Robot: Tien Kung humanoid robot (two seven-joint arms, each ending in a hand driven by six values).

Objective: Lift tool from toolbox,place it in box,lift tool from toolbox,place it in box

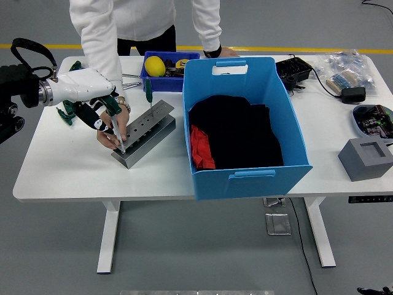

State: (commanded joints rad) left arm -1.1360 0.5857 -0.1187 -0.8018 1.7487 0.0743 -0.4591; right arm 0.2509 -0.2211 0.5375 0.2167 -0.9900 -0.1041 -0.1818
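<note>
A grey metal tool block [145, 131] with a row of holes lies left of the big blue box [245, 175], which holds black and red cloth. My left hand [104, 114], white with black fingers, is curled round the handle of a screwdriver [116, 133]. The screwdriver's thin shaft slants down to the block's near end. A person's hand [109, 137] rests on that same end of the block. A second green-handled screwdriver [148, 91] stands upright in the block's far end. My right hand is just in view at the bottom right corner.
A small blue tray [161, 81] with a yellow object [154, 66] sits behind the block. Right of the blue box are a black device [293, 70], a plastic bag [347, 69], a bowl of parts [373, 118] and a grey foam block [366, 158]. The person stands at the far edge.
</note>
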